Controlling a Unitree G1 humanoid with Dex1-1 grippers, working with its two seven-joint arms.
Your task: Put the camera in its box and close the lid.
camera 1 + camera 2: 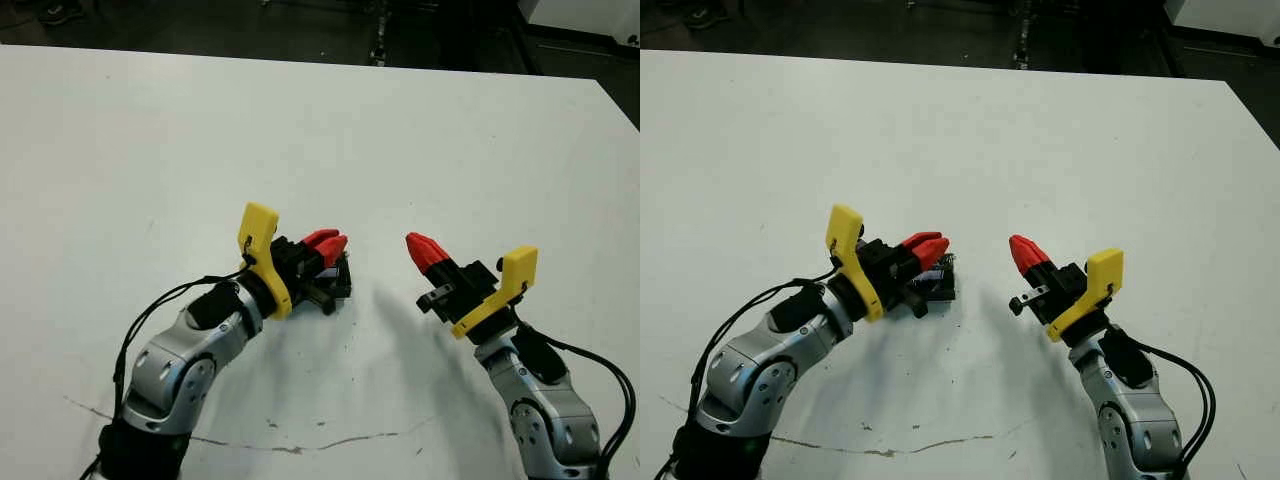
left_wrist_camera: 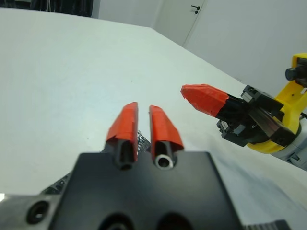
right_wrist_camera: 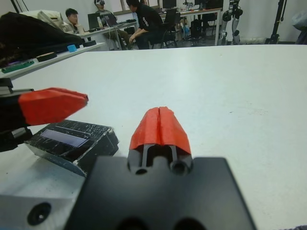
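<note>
On the white bench (image 1: 420, 130), we see the speckled box sitting with its lid (image 3: 72, 142) on toward the near edge, left of centre, with the left claw (image 1: 326, 245) directly above it, fingers nearly together with a narrow gap and holding nothing. Only the right wrist view shows the lid's top with its shiny strip, sitting tilted, while the head views hide most of it beneath the left claw. The right claw (image 1: 1026, 252) hovers just beside it with fingers pressed together, empty; we cannot make out the camera.
</note>
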